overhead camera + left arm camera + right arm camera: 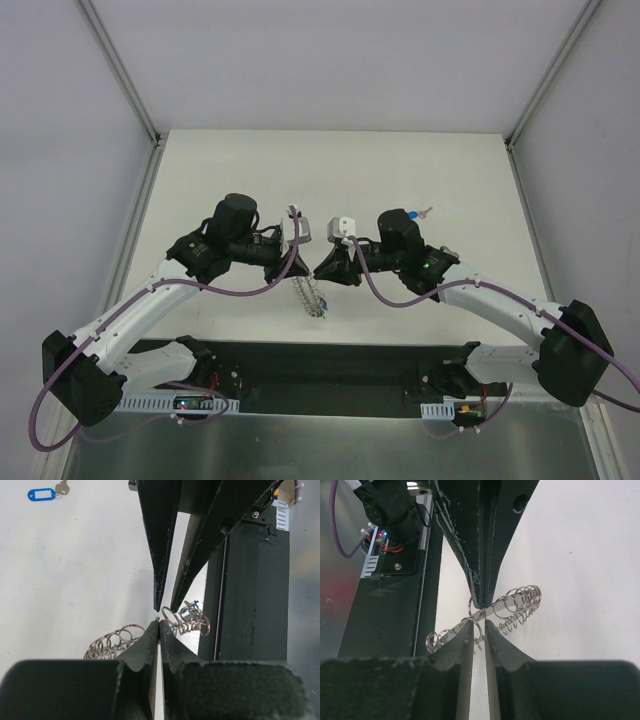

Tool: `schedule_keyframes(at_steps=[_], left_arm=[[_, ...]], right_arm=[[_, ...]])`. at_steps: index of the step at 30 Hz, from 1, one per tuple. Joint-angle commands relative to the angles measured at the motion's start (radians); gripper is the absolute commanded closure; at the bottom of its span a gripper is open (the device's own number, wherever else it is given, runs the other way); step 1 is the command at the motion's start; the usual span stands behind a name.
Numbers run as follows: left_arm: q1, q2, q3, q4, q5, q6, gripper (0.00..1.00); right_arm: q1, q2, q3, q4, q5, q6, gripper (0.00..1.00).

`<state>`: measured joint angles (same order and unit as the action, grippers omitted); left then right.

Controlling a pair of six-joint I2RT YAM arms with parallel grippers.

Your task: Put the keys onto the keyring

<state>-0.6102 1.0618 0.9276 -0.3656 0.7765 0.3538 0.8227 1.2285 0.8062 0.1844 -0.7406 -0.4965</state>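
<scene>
The keyring (313, 297), a grey metal loop edged with many small wire rings, hangs below the two grippers at the table's middle. My left gripper (304, 262) is shut on one small wire ring at its top (159, 622). The rest of the loop shows to either side (111, 639). My right gripper (322, 270) faces it tip to tip. Its jaws stand slightly apart (479, 625), with a small wire ring looped by one fingertip (470, 626). The keyring's band (520, 602) runs behind them. One key with a blue tag (413, 214) lies on the table behind the right arm and also shows in the left wrist view (42, 493).
The black base rail (330, 375) with electronics runs along the near edge, just below the hanging ring. White enclosure walls (120, 70) and metal posts bound the table at the back and sides.
</scene>
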Motion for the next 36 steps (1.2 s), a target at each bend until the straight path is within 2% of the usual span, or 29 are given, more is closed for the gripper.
schedule_keyframes(at_steps=[1, 22, 28, 33, 36], left_arm=[[-0.013, -0.02, 0.027, 0.039, 0.038, 0.016, 1.0], [-0.019, -0.008, 0.027, 0.045, 0.07, 0.011, 1.0], [-0.02, -0.011, 0.025, 0.047, 0.066, 0.011, 1.0], [-0.02, -0.013, 0.025, 0.05, 0.063, 0.013, 1.0], [-0.02, -0.017, 0.022, 0.05, 0.058, 0.011, 1.0]], right_arm=[[0.007, 0.012, 0.048, 0.044, -0.026, 0.015, 0.83], [0.01, 0.028, 0.044, 0.101, -0.031, 0.039, 0.84], [0.009, 0.037, 0.047, 0.104, -0.054, 0.044, 0.88], [0.01, 0.043, 0.047, 0.102, -0.062, 0.047, 0.99], [0.009, 0.045, 0.05, 0.101, -0.066, 0.047, 0.99]])
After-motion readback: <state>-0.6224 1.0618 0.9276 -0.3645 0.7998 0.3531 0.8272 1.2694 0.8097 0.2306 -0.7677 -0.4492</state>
